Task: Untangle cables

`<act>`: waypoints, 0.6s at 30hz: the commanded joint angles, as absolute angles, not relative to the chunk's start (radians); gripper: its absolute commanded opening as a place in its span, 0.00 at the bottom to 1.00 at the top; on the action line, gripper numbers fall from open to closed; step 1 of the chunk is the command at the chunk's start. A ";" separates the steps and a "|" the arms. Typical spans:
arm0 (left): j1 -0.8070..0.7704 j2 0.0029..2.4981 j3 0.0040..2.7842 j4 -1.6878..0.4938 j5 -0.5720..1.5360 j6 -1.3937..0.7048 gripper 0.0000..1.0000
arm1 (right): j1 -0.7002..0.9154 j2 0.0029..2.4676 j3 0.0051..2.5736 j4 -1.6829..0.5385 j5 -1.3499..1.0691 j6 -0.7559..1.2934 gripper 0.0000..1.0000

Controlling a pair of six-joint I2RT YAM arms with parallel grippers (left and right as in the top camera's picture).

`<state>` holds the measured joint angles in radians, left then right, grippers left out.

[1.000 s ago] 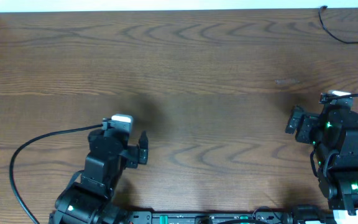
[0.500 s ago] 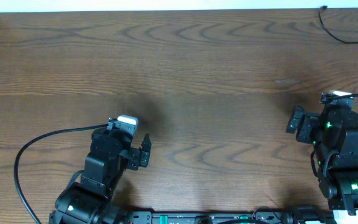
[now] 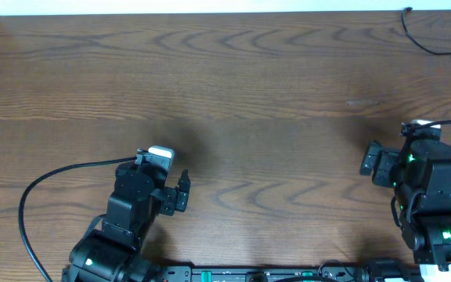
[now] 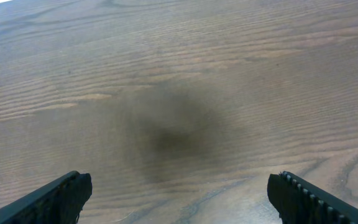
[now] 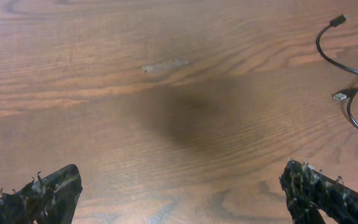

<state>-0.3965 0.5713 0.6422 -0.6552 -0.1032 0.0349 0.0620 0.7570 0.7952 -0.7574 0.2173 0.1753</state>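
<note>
The left gripper [image 4: 179, 184] hangs well above the wooden table [image 3: 249, 78], jaws spread wide, gripping nothing; the right gripper [image 5: 180, 174] is likewise released and empty; the cables [image 5: 337, 21], thin black cords with small plug ends, lie loose near the table's far right corner, apart from both grippers.
</note>
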 commanded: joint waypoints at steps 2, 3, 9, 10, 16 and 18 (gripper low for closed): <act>-0.401 0.567 0.644 -0.659 -0.105 0.052 0.96 | 0.060 0.752 0.790 -0.770 0.226 0.186 0.99; -0.401 0.567 0.644 -0.659 -0.105 0.052 0.96 | 0.060 0.752 0.790 -0.776 0.226 0.186 0.99; -0.401 0.567 0.644 -0.659 -0.105 0.052 0.96 | 0.060 0.752 0.790 -0.810 0.226 0.186 0.99; -0.401 0.567 0.644 -0.659 -0.104 0.052 0.96 | 0.060 0.753 0.790 -0.817 0.226 0.186 0.99; -0.401 0.567 0.644 -0.659 -0.105 0.052 0.96 | 0.060 0.753 0.790 -0.844 0.226 0.186 0.99; -0.401 0.567 0.644 -0.659 -0.105 0.052 0.96 | 0.060 0.752 0.790 -0.853 0.226 0.186 0.99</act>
<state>-0.3965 0.5713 0.6422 -0.6552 -0.1032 0.0349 0.0620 0.7570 0.7952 -0.8455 0.2169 0.1753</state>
